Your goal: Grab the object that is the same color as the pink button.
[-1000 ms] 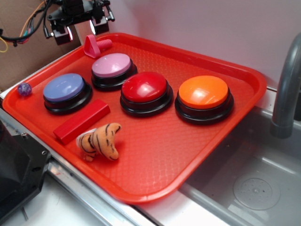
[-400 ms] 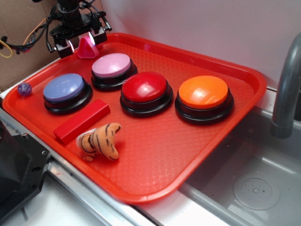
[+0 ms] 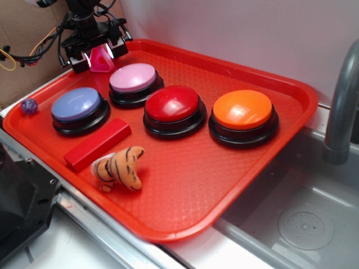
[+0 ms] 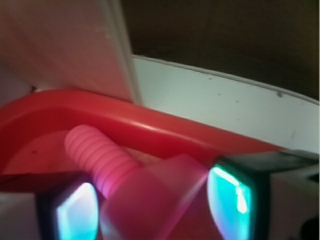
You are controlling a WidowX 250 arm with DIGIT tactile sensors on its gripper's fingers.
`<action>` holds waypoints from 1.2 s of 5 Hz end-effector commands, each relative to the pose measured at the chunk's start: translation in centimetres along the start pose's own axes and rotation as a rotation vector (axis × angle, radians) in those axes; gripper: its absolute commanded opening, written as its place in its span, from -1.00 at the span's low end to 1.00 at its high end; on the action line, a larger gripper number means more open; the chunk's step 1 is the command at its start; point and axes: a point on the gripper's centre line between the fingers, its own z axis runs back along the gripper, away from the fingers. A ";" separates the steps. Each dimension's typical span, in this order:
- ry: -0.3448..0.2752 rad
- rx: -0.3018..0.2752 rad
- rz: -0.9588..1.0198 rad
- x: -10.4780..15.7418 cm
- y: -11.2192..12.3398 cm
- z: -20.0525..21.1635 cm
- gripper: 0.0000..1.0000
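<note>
The object, a small hot-pink toy bolt [image 3: 102, 61], lies at the far left corner of the red tray [image 3: 185, 185], just behind the pink button [image 3: 133, 77]. My gripper [image 3: 100, 56] is down over the bolt, open, with one finger on each side of its triangular head. In the wrist view the ribbed shaft of the bolt [image 4: 100, 155] points away toward the tray rim. Its flat head fills most of the gap between the glowing pads of my gripper [image 4: 152, 210]. I cannot tell whether the pads touch it.
On the tray stand a blue button [image 3: 76, 105], a red button [image 3: 172, 103] and an orange button [image 3: 242, 109]. A red block [image 3: 97, 144] and a striped tiger toy [image 3: 119, 167] lie nearer the front. A purple ball [image 3: 29, 106] sits at the left rim. A sink [image 3: 303, 224] with a grey faucet [image 3: 342, 106] lies to the right.
My gripper came down from above the tray's far left corner and now straddles the bolt. The bolt has turned, its head now facing the exterior camera.
</note>
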 end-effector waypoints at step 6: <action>0.072 -0.119 -0.468 -6.9 0.3 13.5 -1.00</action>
